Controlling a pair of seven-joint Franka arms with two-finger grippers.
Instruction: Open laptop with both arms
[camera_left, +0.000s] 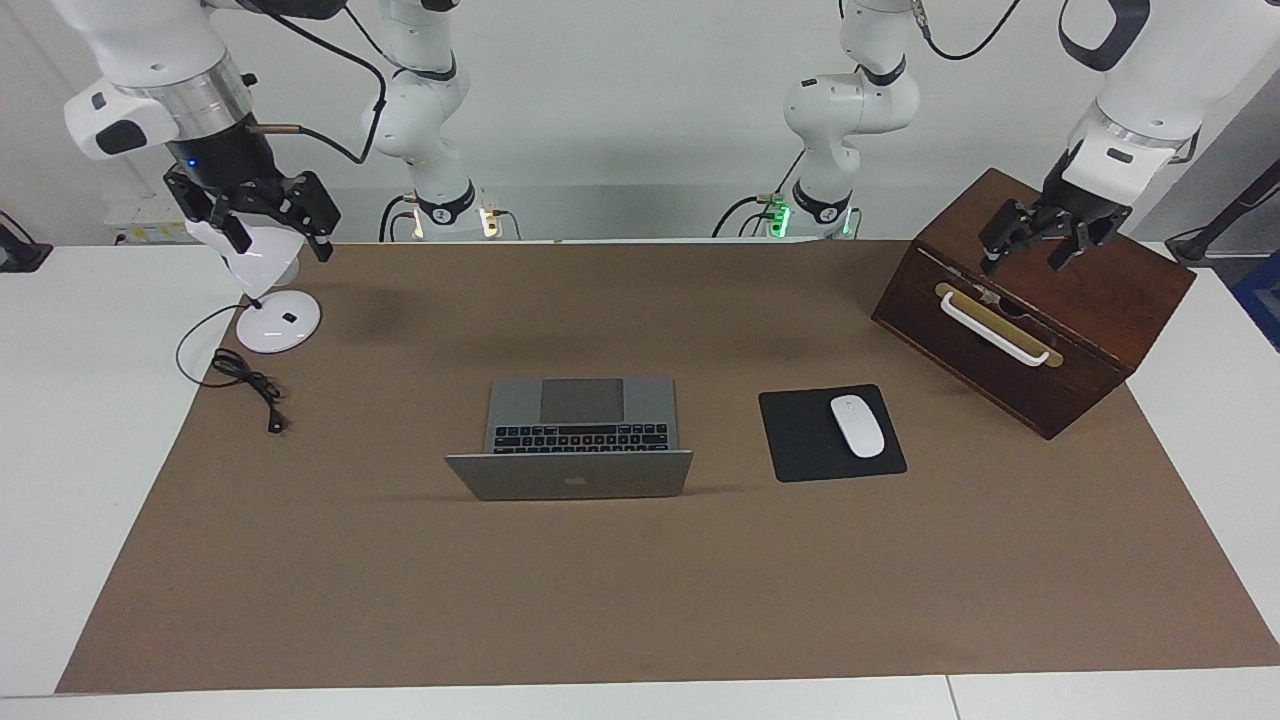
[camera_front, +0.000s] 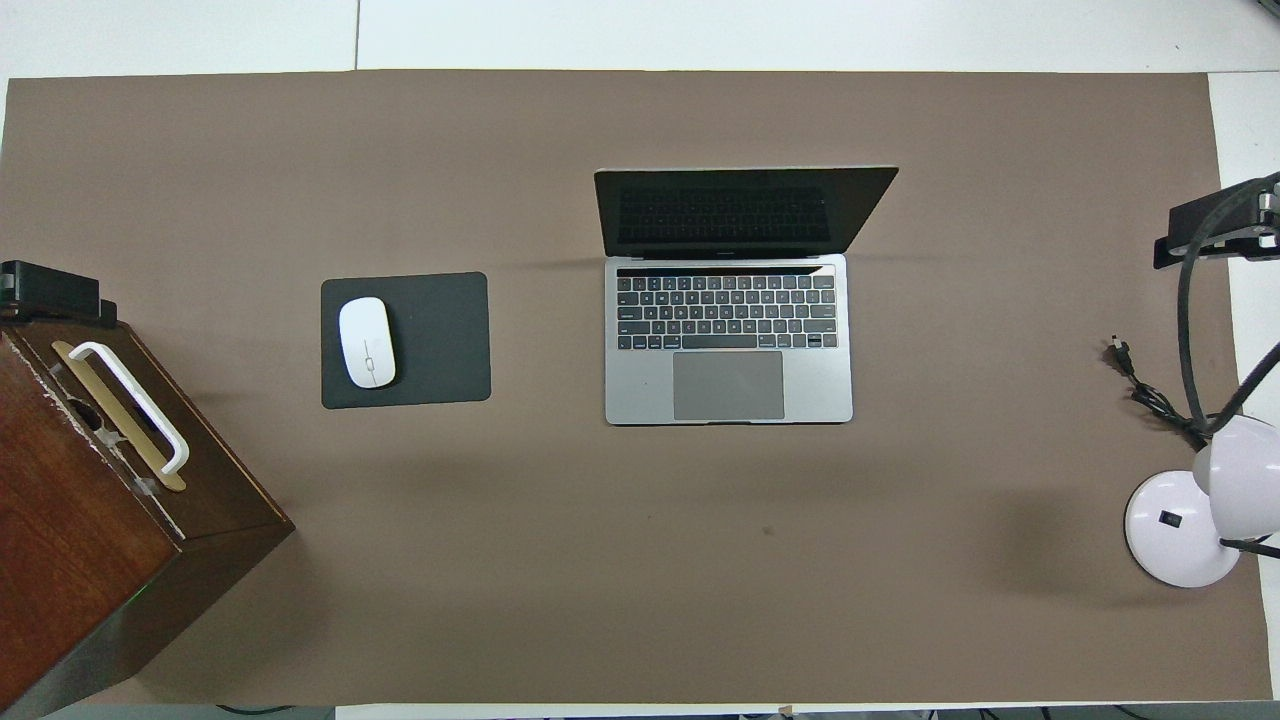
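The silver-grey laptop (camera_left: 580, 425) stands open at the middle of the brown mat, its lid raised and its dark screen (camera_front: 735, 212) facing the robots. Black keys and the grey trackpad (camera_front: 728, 385) show. My left gripper (camera_left: 1022, 262) hangs open and empty over the top of the wooden box, at the left arm's end of the table; it also shows in the overhead view (camera_front: 50, 290). My right gripper (camera_left: 283, 248) hangs open and empty over the white lamp, at the right arm's end; its edge shows in the overhead view (camera_front: 1215, 230). Neither gripper touches the laptop.
A dark wooden box (camera_left: 1090, 290) with a white handle (camera_left: 995, 330) stands at the left arm's end. A white mouse (camera_left: 857, 425) lies on a black mouse pad (camera_left: 800, 440) beside the laptop. A white desk lamp (camera_left: 278, 322) and its black cable (camera_left: 250, 385) sit at the right arm's end.
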